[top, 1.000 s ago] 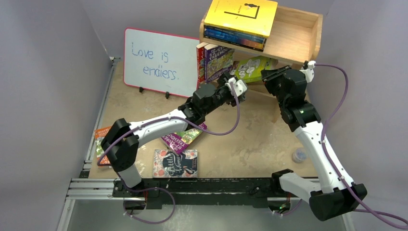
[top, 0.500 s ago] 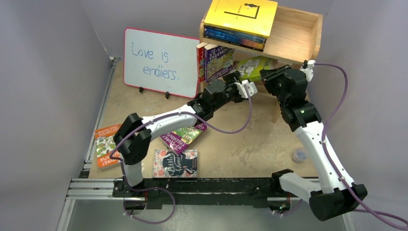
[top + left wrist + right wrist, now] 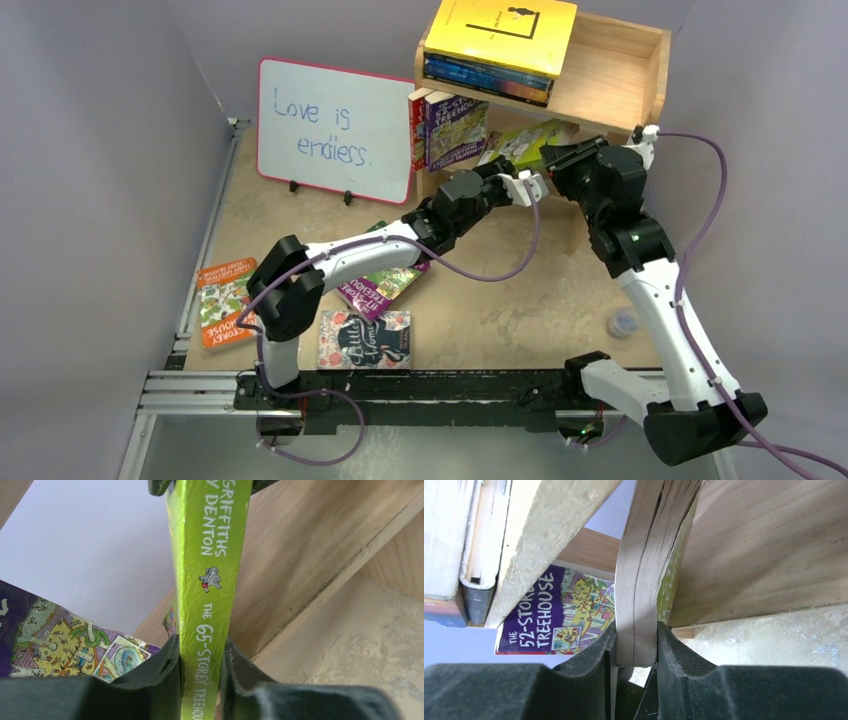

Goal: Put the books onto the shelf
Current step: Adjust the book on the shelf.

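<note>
The green book (image 3: 212, 580) runs off the top and bottom of the left wrist view — its spine title is cut at "TREEHOU". In the top view the arms hide part of it. On the right wrist view, the purple book (image 3: 569, 610) is partly hidden behind the shelf (image 3: 544, 540) board, but the lower tier is in plain view.

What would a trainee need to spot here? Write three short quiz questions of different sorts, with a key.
1. True or false: both grippers are clamped on the green book.
2. Multiple choice: the yellow book lies (A) on the table, (B) flat on top of the stack on the shelf's upper tier, (C) against the whiteboard.
3. Fill in: the purple 52-Storey Treehouse book stands on the ___ tier.

Key: 1 true: the left gripper pinches its spine, the right gripper its page edge. 2 B. 3 lower.
</note>
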`<control>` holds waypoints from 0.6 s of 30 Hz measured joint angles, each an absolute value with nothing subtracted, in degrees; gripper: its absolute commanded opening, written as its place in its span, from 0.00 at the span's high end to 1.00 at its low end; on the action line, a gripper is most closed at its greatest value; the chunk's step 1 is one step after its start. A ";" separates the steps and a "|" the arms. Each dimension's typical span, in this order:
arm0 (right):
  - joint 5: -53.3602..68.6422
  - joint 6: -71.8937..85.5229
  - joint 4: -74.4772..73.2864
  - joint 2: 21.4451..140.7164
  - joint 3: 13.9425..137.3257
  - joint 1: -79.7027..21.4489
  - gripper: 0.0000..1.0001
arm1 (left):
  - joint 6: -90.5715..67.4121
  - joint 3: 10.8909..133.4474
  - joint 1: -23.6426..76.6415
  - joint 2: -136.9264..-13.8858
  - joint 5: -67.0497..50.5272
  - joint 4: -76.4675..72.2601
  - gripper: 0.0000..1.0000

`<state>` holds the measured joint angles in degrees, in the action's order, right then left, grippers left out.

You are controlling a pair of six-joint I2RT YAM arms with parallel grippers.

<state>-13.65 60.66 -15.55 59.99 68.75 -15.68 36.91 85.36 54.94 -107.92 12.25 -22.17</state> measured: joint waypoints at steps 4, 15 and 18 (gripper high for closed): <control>-13.47 60.71 -15.62 58.78 69.01 -15.70 0.40 | 34.61 84.60 55.66 -107.92 14.39 -24.62 1.00; -9.65 55.22 -8.23 53.15 70.26 -15.75 0.25 | 20.27 76.55 55.24 -105.45 25.54 -39.94 1.00; -8.71 52.56 -5.65 51.86 69.84 -15.75 0.29 | 16.10 74.50 54.74 -104.55 29.58 -43.24 1.00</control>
<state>-8.71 52.56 -5.65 51.86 69.84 -15.75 16.10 74.50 54.74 -104.55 29.58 -43.24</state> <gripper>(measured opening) 0.745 0.259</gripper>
